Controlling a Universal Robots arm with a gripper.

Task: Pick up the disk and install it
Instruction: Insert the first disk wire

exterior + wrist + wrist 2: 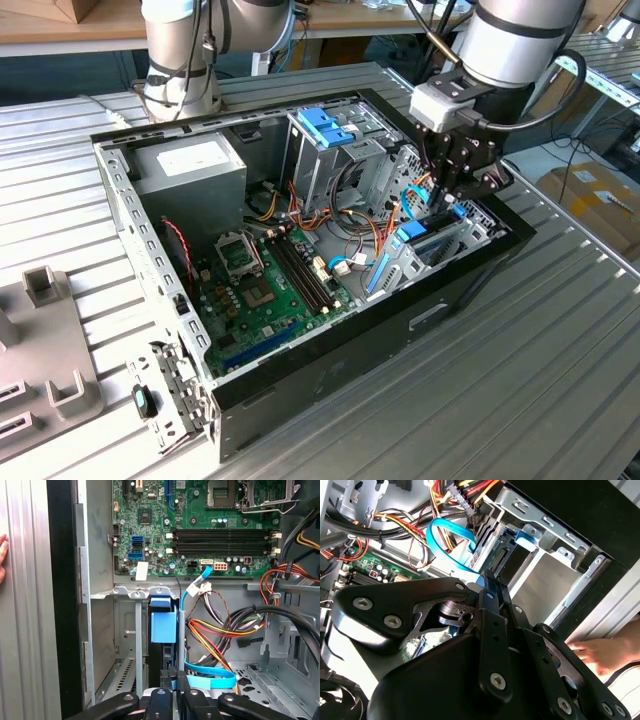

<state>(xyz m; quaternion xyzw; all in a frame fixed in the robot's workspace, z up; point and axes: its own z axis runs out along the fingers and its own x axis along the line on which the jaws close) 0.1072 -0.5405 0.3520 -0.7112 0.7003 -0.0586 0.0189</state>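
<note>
as the disk (163,625) stands in the bay (125,645), end effector (172,676) clamped narrowly on its edge

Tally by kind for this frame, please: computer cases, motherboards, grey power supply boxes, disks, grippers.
computer case: 1
motherboard: 1
grey power supply box: 1
disk: 1
gripper: 1
Total: 5

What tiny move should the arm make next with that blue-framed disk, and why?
Probably a slow, straight push deeper into the drive cage. In the first wrist view the disk stands on edge between the cage's metal walls, with the gripper in line right behind it. A person's hand lies just outside the case, so gently.
</note>
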